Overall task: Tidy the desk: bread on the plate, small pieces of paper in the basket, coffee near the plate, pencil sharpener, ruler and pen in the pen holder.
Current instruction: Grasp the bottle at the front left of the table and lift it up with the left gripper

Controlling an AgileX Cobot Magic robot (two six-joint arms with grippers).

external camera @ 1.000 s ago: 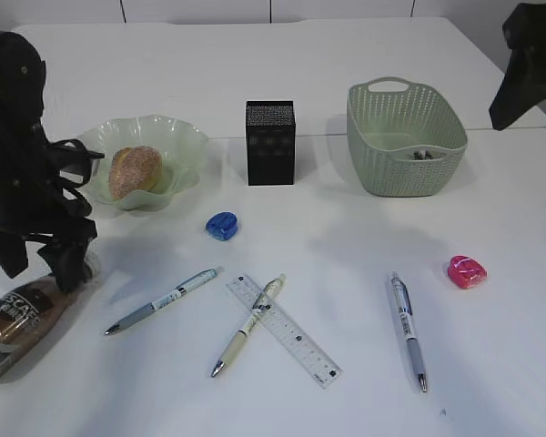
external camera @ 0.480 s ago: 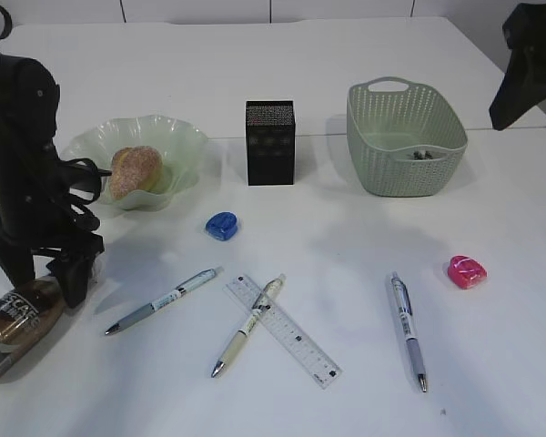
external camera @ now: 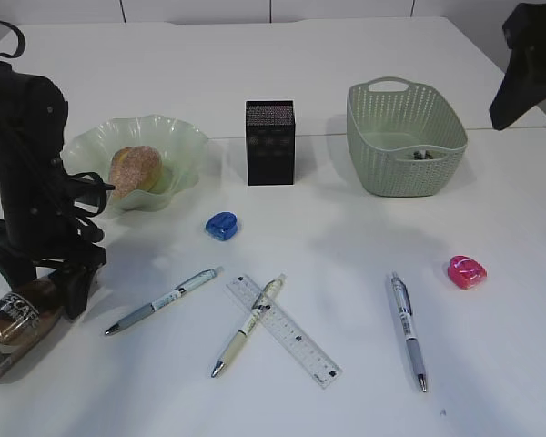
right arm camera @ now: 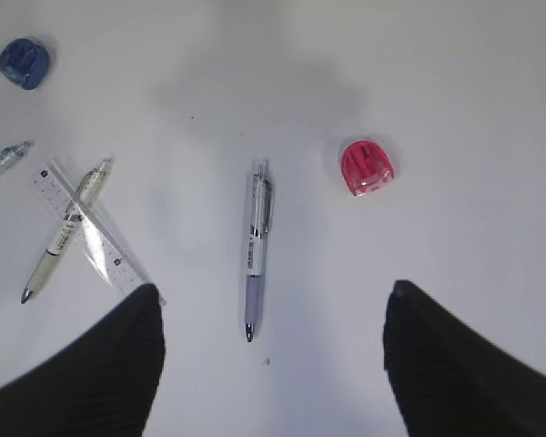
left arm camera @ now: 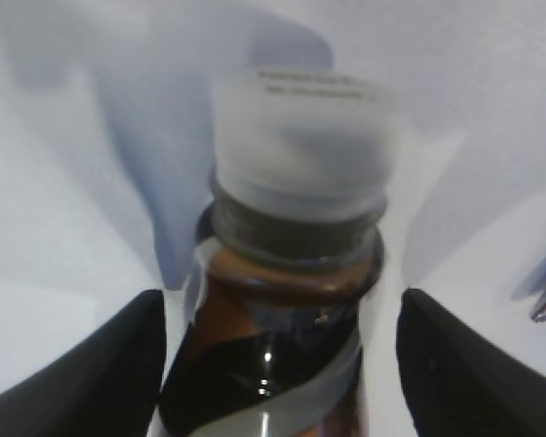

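A brown coffee bottle (external camera: pixel 14 323) lies on its side at the front left. My left gripper (external camera: pixel 44 280) points down over its neck, open. In the left wrist view the bottle (left arm camera: pixel 282 382) and its white cap (left arm camera: pixel 300 146) sit between the black fingers (left arm camera: pixel 118 364), with a gap on the right side. Bread (external camera: pixel 134 170) rests on the green plate (external camera: pixel 184 138). The black pen holder (external camera: pixel 270 143) stands mid-table. The basket (external camera: pixel 405 137) holds small paper bits. My right gripper (right arm camera: pixel 273 364) hangs open high above a pen (right arm camera: pixel 257 248).
A blue sharpener (external camera: pixel 222 225) and a pink sharpener (external camera: pixel 467 271) lie on the table. Two more pens (external camera: pixel 162 300) (external camera: pixel 247 326) and a clear ruler (external camera: pixel 284 331) lie at the front middle, one pen crossing the ruler. The right arm (external camera: pixel 528 64) is at the far right.
The left arm has straightened up and its gripper has come down around the bottle's neck. The bottle and the right arm have not moved.
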